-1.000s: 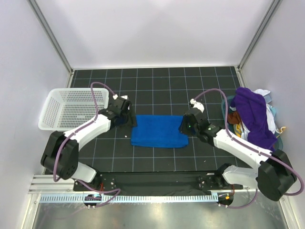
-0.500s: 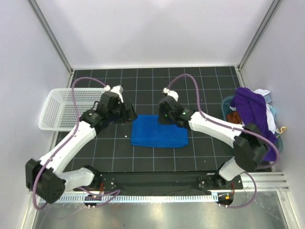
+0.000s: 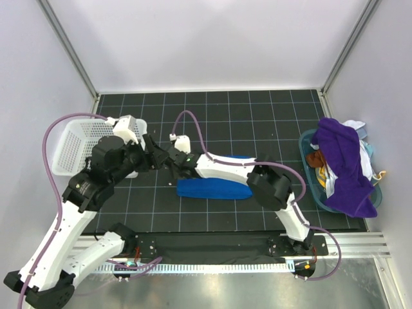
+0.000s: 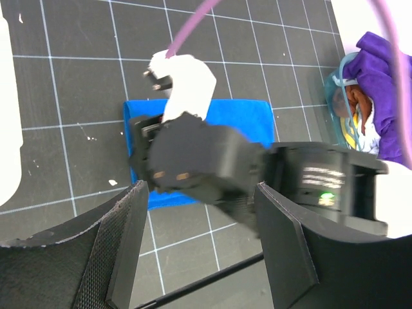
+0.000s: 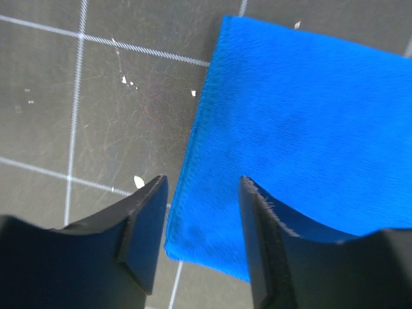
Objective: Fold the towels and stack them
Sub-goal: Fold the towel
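A royal blue towel (image 3: 215, 187) lies folded flat on the black gridded mat. My right arm reaches leftward across it, and my right gripper (image 3: 175, 169) hangs open just over the towel's left edge. In the right wrist view the gripper (image 5: 203, 239) frames the near corner of the blue towel (image 5: 302, 109) and holds nothing. My left gripper (image 3: 156, 159) is raised just left of it, open and empty (image 4: 203, 251), looking down on the right wrist and the blue towel (image 4: 254, 119). A deep purple towel (image 3: 344, 161) drapes over the bin at far right, with white cloth (image 3: 368, 156) beside it.
A white perforated basket (image 3: 77, 147) stands at the mat's left edge. A blue bin (image 3: 308, 143) with mixed cloths sits at the right edge. White walls close in the back and both sides. The left gripper is well above the right one.
My right arm swung left across the blue towel to its left edge and its jaws opened wider. My left arm rose and drew back toward the basket. The blue towel stayed folded.
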